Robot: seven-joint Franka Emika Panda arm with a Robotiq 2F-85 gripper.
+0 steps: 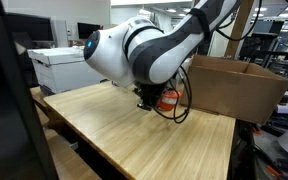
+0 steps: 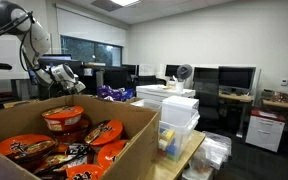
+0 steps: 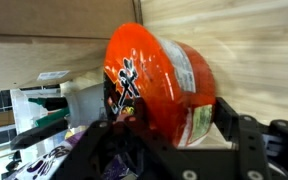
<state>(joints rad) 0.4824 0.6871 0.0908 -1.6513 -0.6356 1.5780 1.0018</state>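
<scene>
In the wrist view, the noodle bowl (image 3: 159, 85) lies on its side over the bench (image 3: 254, 40), with the lid facing left, the base facing right and the long axis horizontal. The gripper (image 3: 174, 130) is partly closed, gripping the bowl at lid and base. A cardboard box (image 1: 234, 85) stands near.

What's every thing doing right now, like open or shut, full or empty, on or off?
gripper, jaws on either side of the noodle bowl; squeeze unclear
noodle bowl, lid on, between the jaws
cardboard box, open on top, filled
bowls in the box, lids on, piled up
monitors, screens dark
</scene>
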